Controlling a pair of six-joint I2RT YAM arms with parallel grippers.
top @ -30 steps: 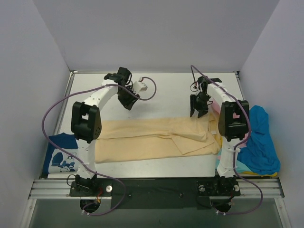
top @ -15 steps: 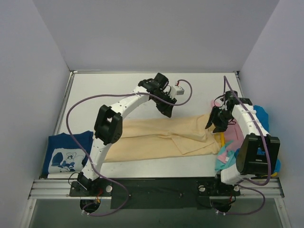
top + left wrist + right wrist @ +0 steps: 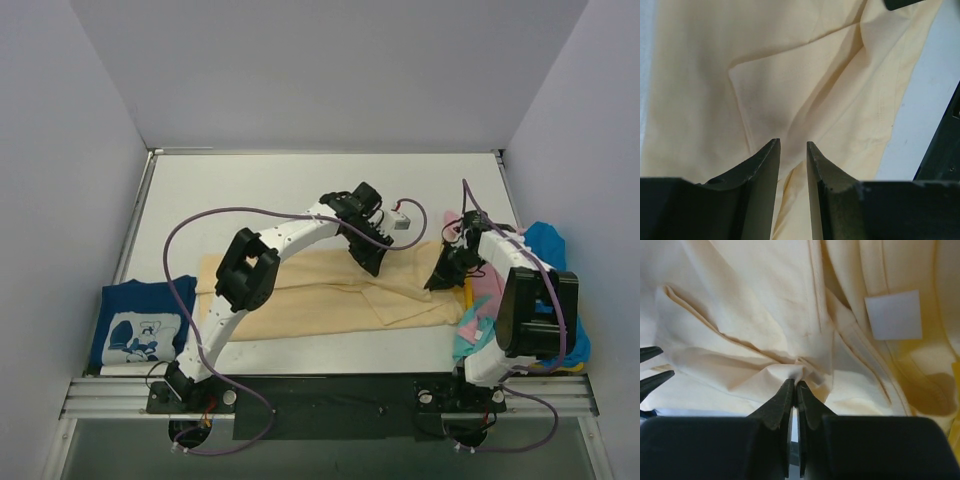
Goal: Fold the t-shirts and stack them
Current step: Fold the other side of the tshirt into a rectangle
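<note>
A tan t-shirt lies spread flat across the middle of the table. At its right end my right gripper is shut on a pinched bunch of the tan cloth, with the jaws meeting on the gather. Just above the shirt's upper middle hovers my left gripper; in the left wrist view it is open by a narrow gap, and a soft ridge of the tan shirt runs under the gap. A navy t-shirt with a white cartoon print lies folded at the near left.
A heap of t-shirts sits at the right edge: blue, pink and teal. A white neck label shows inside the tan shirt's collar. Grey walls close in the table on three sides.
My left arm swung right and down from the back of the table to over the tan shirt. My right gripper moved across the shirt's right end and shut on the cloth.
</note>
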